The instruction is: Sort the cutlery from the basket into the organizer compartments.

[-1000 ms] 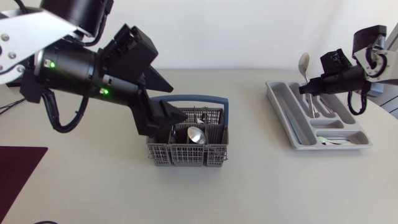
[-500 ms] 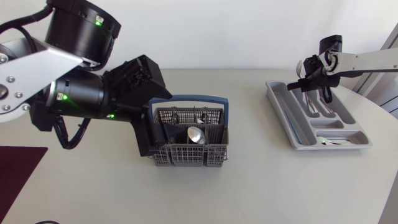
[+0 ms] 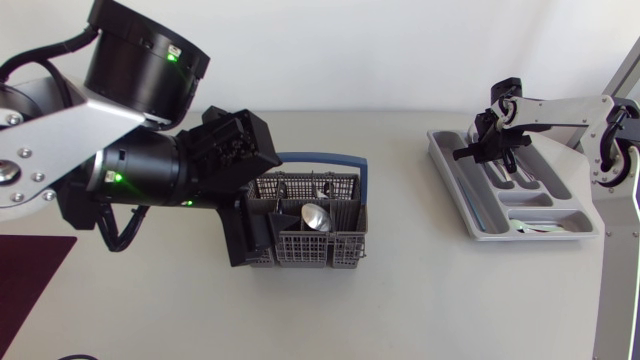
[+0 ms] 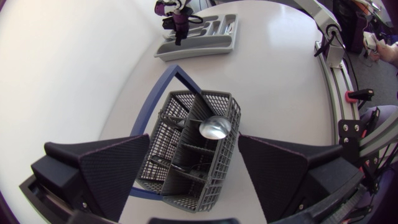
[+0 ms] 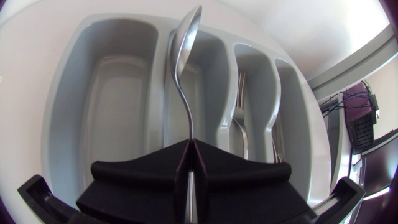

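A grey wire basket [image 3: 318,243] with a blue handle stands mid-table, and a spoon [image 3: 315,217] rests bowl-up in it. My left gripper [image 3: 262,228] hangs open at the basket's left side. In the left wrist view the basket [image 4: 186,149] and its spoon [image 4: 214,127] lie between the wide-apart fingers [image 4: 112,174]. My right gripper [image 3: 480,150] hovers over the grey organizer [image 3: 460,172]. It is shut on the handle of a second spoon [image 5: 183,62], whose bowl points ahead over a long empty compartment. The right gripper [image 5: 189,152] stands just above the organizer [image 5: 68,93].
Forks [image 5: 239,127] lie in the organizer's narrower compartments beside the held spoon, and a piece rests in its front cross compartment [image 3: 540,228]. A dark red mat [image 3: 25,275] covers the table's front left corner. The organizer [image 4: 199,37] is well to the right of the basket.
My right arm swung the spoon down from an upright hold to low over the organizer. My left gripper sank slightly along the basket's left side.
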